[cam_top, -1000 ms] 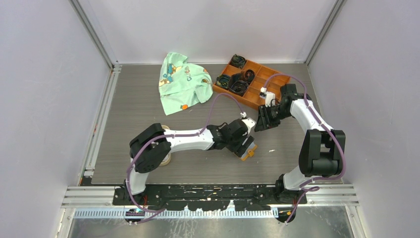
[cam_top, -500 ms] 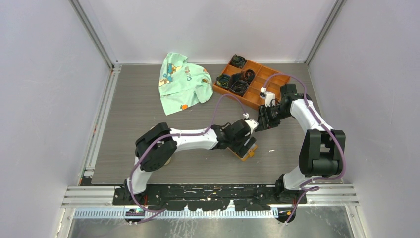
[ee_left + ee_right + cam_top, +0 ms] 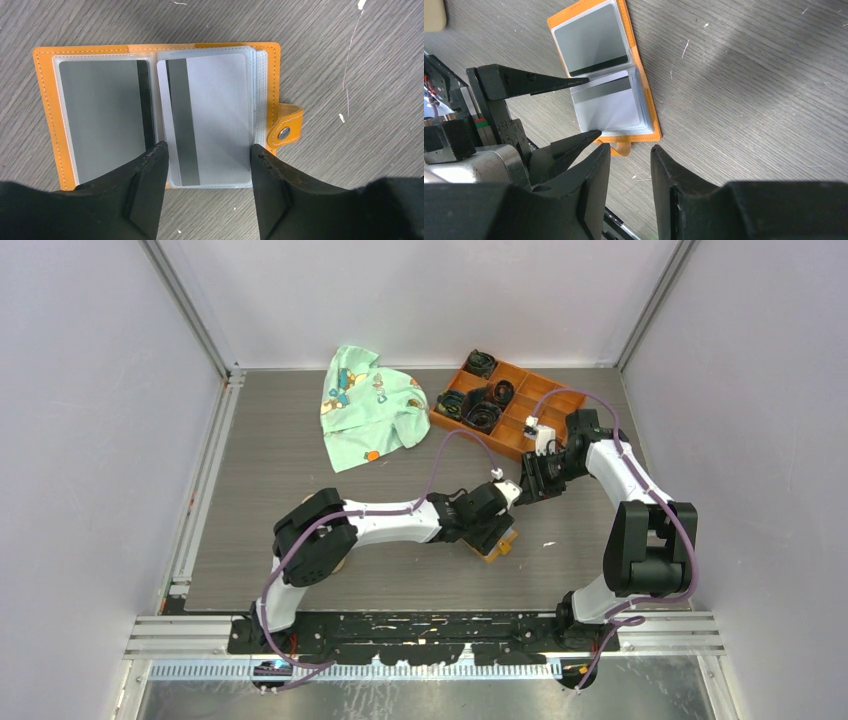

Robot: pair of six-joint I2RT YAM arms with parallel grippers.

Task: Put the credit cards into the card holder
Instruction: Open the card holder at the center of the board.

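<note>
Orange holder [image 3: 42, 115] lies open on the table [image 3: 350, 200] under your left gripper [image 3: 209, 149], fingers spread either side of the right page. The right gripper [image 3: 630, 150] hovers close, part open and empty. Grey card [image 3: 100, 120] and white card [image 3: 215, 115] sit in its clear sleeves: likely light, stiff and slick, so pinch the edges. The tray [image 3: 475, 438] at the back holds dark coils [image 3: 483, 415].

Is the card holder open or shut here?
Open: card holder lies spread flat, both sleeves showing credit cards, snap tab unfastened.
</note>
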